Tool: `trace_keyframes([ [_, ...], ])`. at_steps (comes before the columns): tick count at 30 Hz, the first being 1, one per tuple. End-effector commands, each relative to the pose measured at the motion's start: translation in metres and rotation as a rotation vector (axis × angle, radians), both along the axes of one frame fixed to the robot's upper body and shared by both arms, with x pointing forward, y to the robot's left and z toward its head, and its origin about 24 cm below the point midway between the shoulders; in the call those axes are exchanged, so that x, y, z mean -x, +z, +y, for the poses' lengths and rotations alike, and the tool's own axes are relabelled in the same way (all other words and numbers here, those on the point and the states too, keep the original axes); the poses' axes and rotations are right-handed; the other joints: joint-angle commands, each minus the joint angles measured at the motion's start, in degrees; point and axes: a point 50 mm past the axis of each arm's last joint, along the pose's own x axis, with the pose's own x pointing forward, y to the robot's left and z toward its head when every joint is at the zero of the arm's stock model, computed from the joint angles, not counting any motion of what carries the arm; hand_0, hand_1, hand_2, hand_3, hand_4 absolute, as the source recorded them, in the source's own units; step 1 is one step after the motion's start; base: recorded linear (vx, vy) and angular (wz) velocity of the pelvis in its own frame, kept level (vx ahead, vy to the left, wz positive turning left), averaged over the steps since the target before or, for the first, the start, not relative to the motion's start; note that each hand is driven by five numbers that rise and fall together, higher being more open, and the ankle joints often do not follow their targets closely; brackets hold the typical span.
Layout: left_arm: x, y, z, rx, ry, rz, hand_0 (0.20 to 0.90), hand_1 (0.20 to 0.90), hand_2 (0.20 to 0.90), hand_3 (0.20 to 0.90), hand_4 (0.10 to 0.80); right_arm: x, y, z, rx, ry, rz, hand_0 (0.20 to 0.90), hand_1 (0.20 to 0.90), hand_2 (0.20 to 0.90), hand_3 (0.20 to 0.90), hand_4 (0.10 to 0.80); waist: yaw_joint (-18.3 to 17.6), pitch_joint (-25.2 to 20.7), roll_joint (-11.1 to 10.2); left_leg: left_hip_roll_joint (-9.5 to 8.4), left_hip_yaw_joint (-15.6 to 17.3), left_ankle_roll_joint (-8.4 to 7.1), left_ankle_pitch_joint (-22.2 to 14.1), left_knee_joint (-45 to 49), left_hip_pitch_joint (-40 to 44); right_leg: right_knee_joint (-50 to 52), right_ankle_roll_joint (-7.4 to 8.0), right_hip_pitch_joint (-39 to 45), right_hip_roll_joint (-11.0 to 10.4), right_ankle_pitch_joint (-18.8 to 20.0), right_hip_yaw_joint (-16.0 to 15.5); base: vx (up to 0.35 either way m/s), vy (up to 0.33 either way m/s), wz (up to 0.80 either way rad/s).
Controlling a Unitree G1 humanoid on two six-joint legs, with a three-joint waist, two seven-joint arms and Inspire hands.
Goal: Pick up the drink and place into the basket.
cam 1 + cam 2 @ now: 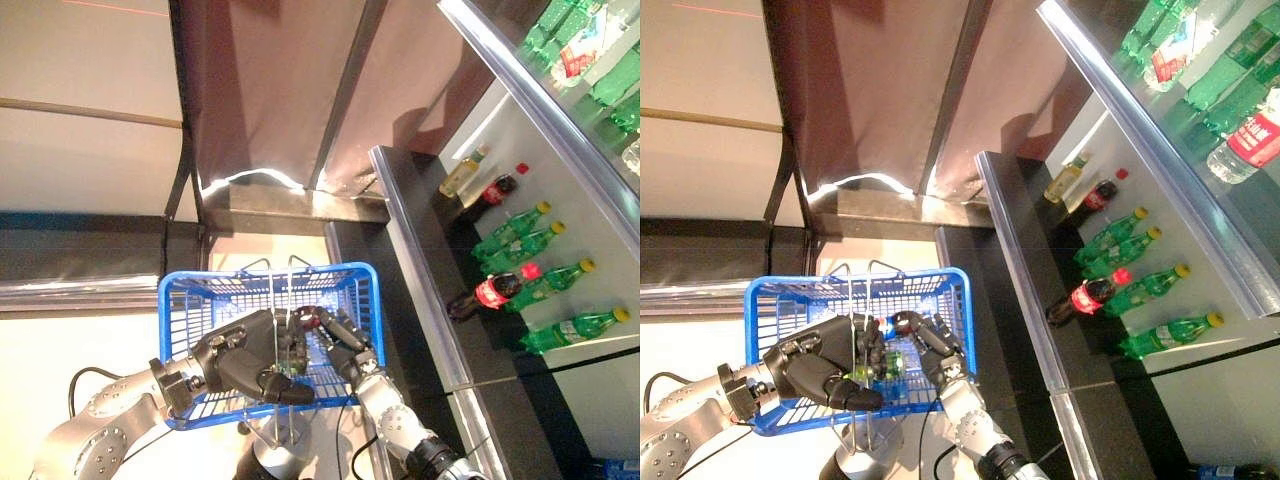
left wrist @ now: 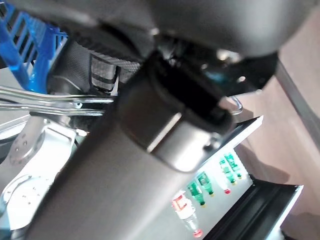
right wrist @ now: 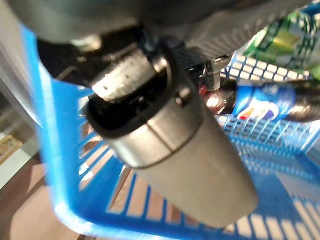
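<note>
Left hand (image 1: 245,365) sits at the blue wire basket (image 1: 180,300), its dark fingers curled around the basket's near side where the metal handles (image 1: 270,268) stand up; I judge it is there to carry the basket and keep it steady and level beneath the other arm. Its own wrist view is mostly filled by the arm, with a strip of blue mesh and a metal bar at one edge, so the exact purchase cannot be read there.

Just beside it, the right hand (image 1: 340,345) reaches down over the rim into the basket. Its fingers are bent, but whether they clasp anything or have let go I cannot tell, since the fingertips are lost among the mesh and the bottles.

Inside the basket lie a dark cola bottle (image 3: 272,102) with a blue label and a green bottle (image 3: 287,42), resting on the mesh floor, so the drink looks to be already in the basket, or being set down there.

Further right, well apart from both hands, the shelf (image 1: 600,310) holds rows of drinks standing upright: green bottles with yellow caps (image 1: 515,228), a red-labelled cola bottle (image 1: 490,292) and a yellowish bottle (image 1: 462,172), stocked within reach for picking.
</note>
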Motion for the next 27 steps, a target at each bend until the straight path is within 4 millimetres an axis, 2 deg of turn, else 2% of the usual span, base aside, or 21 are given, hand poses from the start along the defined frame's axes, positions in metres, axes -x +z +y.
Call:
trace_keyframes([
  [1, 0.025, 0.069, -0.041, 0.447, -0.243, -0.406, 0.300, 0.300, 0.300, 0.200, 0.100, 0.026, 0.019, 0.042, -0.133, -0.060, -0.050, 0.900, 0.900, 0.900, 0.900, 0.800, -2.99, -9.50, 3.14, 5.21, 2.23, 4.95, 3.70, -12.69, 13.23, -0.70, 0.10, -3.29, -0.40, 15.05, 1.95, 0.000, 0.000, 0.00],
  [2, 0.025, 0.069, -0.041, 0.447, -0.243, -0.406, 0.300, 0.300, 0.300, 0.200, 0.100, 0.026, 0.019, 0.042, -0.133, -0.060, -0.050, 0.900, 0.900, 0.900, 0.900, 0.800, -2.99, -9.50, 3.14, 5.21, 2.23, 4.95, 3.70, -12.69, 13.23, -0.70, 0.10, -3.29, -0.40, 15.05, 1.95, -0.004, -0.011, -0.07],
  [4, 0.028, 0.069, -0.024, 0.415, -0.143, -0.433, 0.300, 0.300, 0.300, 0.200, 0.100, 0.033, 0.036, 0.027, -0.107, -0.047, -0.136, 0.900, 0.900, 0.900, 0.900, 0.800, -4.90, -9.47, 2.85, 5.71, 3.83, 4.87, 3.56, -13.14, 13.63, -0.41, 0.46, -4.05, -0.28, 15.05, 2.43, -0.019, -0.053, -0.06],
  [6, 0.027, 0.067, -0.020, 0.410, -0.097, -0.436, 0.300, 0.300, 0.300, 0.200, 0.100, 0.036, 0.041, 0.022, -0.110, -0.041, -0.162, 0.900, 0.900, 0.900, 0.900, 0.800, -5.64, -9.36, 2.66, 5.98, 4.48, 4.76, 3.49, -13.20, 13.91, -0.19, 0.68, -4.24, -0.30, 15.11, 2.53, 0.000, -0.072, -0.21],
  [10, 0.012, 0.053, -0.045, 0.367, -0.015, -0.451, 0.300, 0.300, 0.300, 0.200, 0.100, 0.039, 0.052, 0.029, -0.125, 0.003, -0.217, 0.900, 0.900, 0.900, 0.900, 0.800, -7.01, -8.61, 1.99, 6.92, 6.18, 4.08, 3.21, -13.82, 15.67, 0.01, 0.87, -3.82, -0.14, 14.83, 2.70, 0.026, -0.082, -0.18],
  [15, 0.009, 0.051, -0.052, 0.356, 0.013, -0.453, 0.300, 0.300, 0.300, 0.200, 0.100, 0.040, 0.054, 0.031, -0.127, 0.026, -0.225, 0.900, 0.900, 0.900, 0.900, 0.800, -7.73, -8.68, 1.76, 7.17, 6.69, 3.95, 3.09, -13.94, 16.07, -0.05, 0.81, -3.78, -0.08, 14.72, 2.93, 0.015, -0.024, -0.08],
  [16, -0.003, 0.046, -0.064, 0.296, 0.143, -0.458, 0.300, 0.300, 0.300, 0.200, 0.100, 0.049, 0.055, 0.033, -0.141, 0.146, -0.254, 0.900, 0.900, 0.900, 0.900, 0.800, -10.77, -9.27, 1.34, 7.91, 9.11, 3.69, 2.79, -14.85, 17.90, -0.34, 0.84, -3.80, 0.09, 14.46, 4.24, 0.036, -0.038, -0.07],
  [18, -0.003, 0.046, -0.064, 0.296, 0.143, -0.458, 0.300, 0.300, 0.300, 0.200, 0.100, 0.049, 0.055, 0.033, -0.141, 0.146, -0.254, 0.900, 0.900, 0.900, 0.900, 0.800, -10.77, -9.27, 1.34, 7.91, 9.11, 3.69, 2.79, -14.85, 17.90, -0.34, 0.84, -3.80, 0.09, 14.46, 4.24, 0.009, 0.000, -0.19],
  [19, -0.006, 0.041, -0.040, 0.257, 0.317, -0.455, 0.300, 0.300, 0.300, 0.200, 0.100, 0.066, 0.048, 0.022, -0.177, 0.271, -0.273, 0.900, 0.900, 0.900, 0.900, 0.800, -13.91, -10.39, 1.74, 8.44, 11.51, 3.36, 2.86, -15.59, 18.88, -0.60, 0.77, -4.45, 0.23, 14.06, 6.29, -0.019, 0.037, -0.31],
  [21, -0.006, 0.041, -0.040, 0.257, 0.317, -0.455, 0.300, 0.300, 0.300, 0.200, 0.100, 0.066, 0.048, 0.022, -0.177, 0.271, -0.273, 0.900, 0.900, 0.900, 0.900, 0.800, -13.91, -10.39, 1.74, 8.44, 11.51, 3.36, 2.86, -15.59, 18.88, -0.60, 0.77, -4.45, 0.23, 14.06, 6.29, -0.033, 0.065, -0.52],
  [22, 0.014, 0.032, 0.034, 0.256, 0.455, -0.412, 0.300, 0.300, 0.300, 0.200, 0.100, 0.093, 0.031, -0.009, -0.177, 0.350, -0.286, 0.900, 0.900, 0.900, 0.900, 0.800, -15.57, -11.32, 2.83, 8.29, 13.02, 3.34, 3.04, -15.41, 18.89, -0.47, 1.20, -5.45, -0.56, 14.17, 7.43, -0.048, 0.093, -0.74],
  [24, 0.014, 0.032, 0.034, 0.256, 0.455, -0.412, 0.300, 0.300, 0.300, 0.200, 0.100, 0.093, 0.031, -0.009, -0.177, 0.350, -0.286, 0.900, 0.900, 0.900, 0.900, 0.800, -15.57, -11.32, 2.83, 8.29, 13.02, 3.34, 3.04, -15.41, 18.89, -0.47, 1.20, -5.45, -0.56, 14.17, 7.43, -0.061, 0.023, -0.74],
  [25, 0.029, 0.024, 0.064, 0.221, 0.544, -0.377, 0.300, 0.300, 0.300, 0.200, 0.100, 0.101, 0.026, -0.016, -0.215, 0.355, -0.272, 0.900, 0.900, 0.900, 0.900, 0.800, -15.99, -11.58, 2.97, 8.37, 13.40, 3.25, 2.75, -15.35, 18.63, -1.11, 1.43, -6.02, -0.81, 14.51, 8.03, -0.075, -0.046, -0.74],
  [27, 0.029, 0.024, 0.064, 0.221, 0.544, -0.377, 0.300, 0.300, 0.300, 0.200, 0.100, 0.101, 0.026, -0.016, -0.215, 0.355, -0.272, 0.900, 0.900, 0.900, 0.900, 0.800, -15.99, -11.58, 2.97, 8.37, 13.40, 3.25, 2.75, -15.35, 18.63, -1.11, 1.43, -6.02, -0.81, 14.51, 8.03, -0.038, -0.023, -0.37],
])
